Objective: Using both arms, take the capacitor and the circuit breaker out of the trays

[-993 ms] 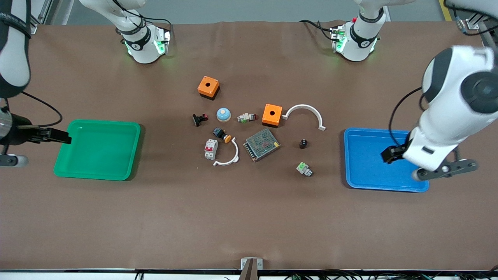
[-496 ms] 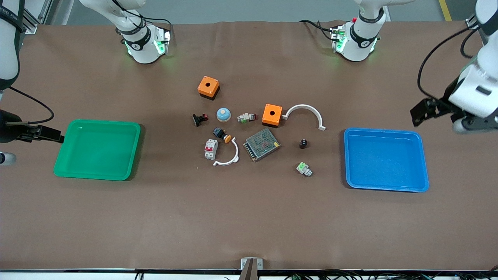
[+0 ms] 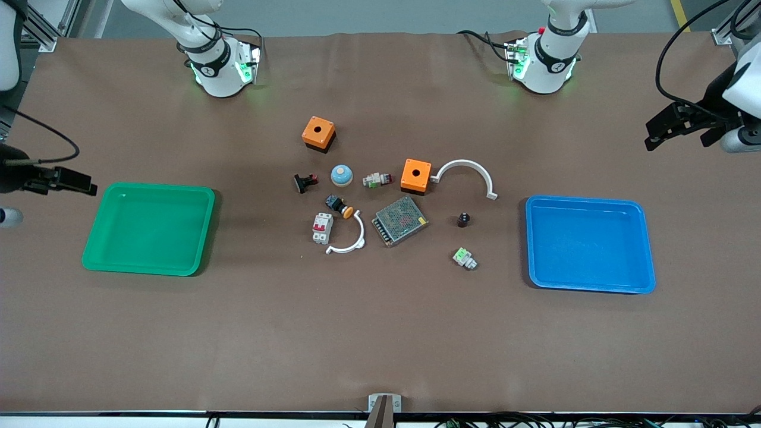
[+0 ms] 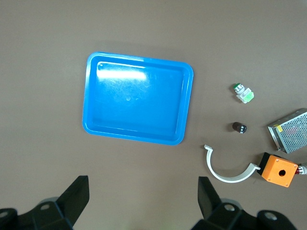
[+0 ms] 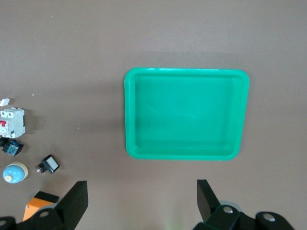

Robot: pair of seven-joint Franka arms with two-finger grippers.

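Both trays lie bare on the brown table; the green tray [image 3: 148, 229] sits toward my right arm's end, the blue tray [image 3: 590, 244] toward my left arm's end, and neither holds a part. The circuit breaker [image 3: 322, 228] rests on the table in the middle cluster, just beside a white curved bracket [image 3: 351, 238]; the capacitor [image 3: 464, 219] stands alone between the mesh-topped metal box [image 3: 400, 221] and the blue tray, with a small green-topped block [image 3: 464, 258] nearer the front camera. My left gripper [image 3: 675, 126] hangs high over bare table at the table's edge, jaws spread wide and holding nothing; my right gripper [image 3: 65, 180] hovers just off the green tray's outer edge, likewise wide open and empty. I judge the removal done and both arms still moving; no further grasp seems called for, only a clean retreat clear of the trays.
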